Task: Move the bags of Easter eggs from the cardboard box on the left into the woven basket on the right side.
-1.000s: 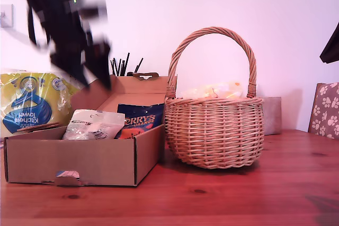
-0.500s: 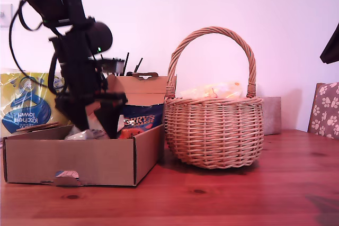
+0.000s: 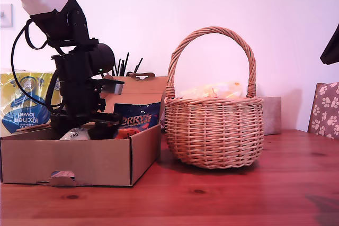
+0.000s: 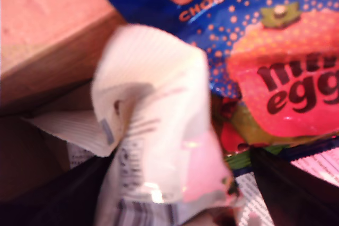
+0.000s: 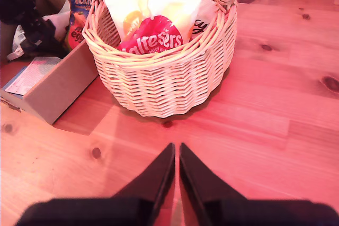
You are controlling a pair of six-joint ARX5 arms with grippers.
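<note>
My first gripper [image 4: 175,210], now lowered into the shallow brown cardboard box [image 3: 79,160] at the exterior view's left, is spread around the whitish sweet bag [image 4: 159,130]; a grasp seems imminent.

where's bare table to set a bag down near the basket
Bare wooden table lies in front of the woven basket and toward the exterior view's right. Crowded: the cardboard box, with my first end effector inside, and the basket's filled top.

Exterior view faces the woven basket [image 3: 214,125] level; second wrist view overlooks it.
</note>
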